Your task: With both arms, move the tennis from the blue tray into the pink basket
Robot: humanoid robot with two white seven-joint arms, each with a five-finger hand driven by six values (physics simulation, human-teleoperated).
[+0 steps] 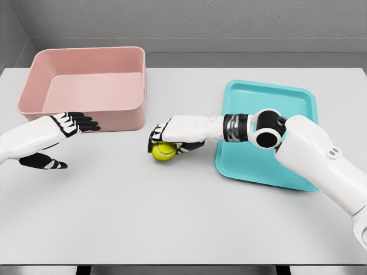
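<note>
Where fingers (156, 137) curl: one tennis ball (164, 151)

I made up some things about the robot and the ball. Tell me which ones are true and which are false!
1. The tennis ball is lying in the blue tray. False: it is out over the white table, between the tray and the basket.
2. The right robot hand is gripping the ball. True.
3. The pink basket has the ball inside. False: nothing shows inside it.
4. The left robot hand holds nothing, its fingers stretched out. True.
5. The basket stands to the right of the tray. False: it stands to the left of it.
</note>
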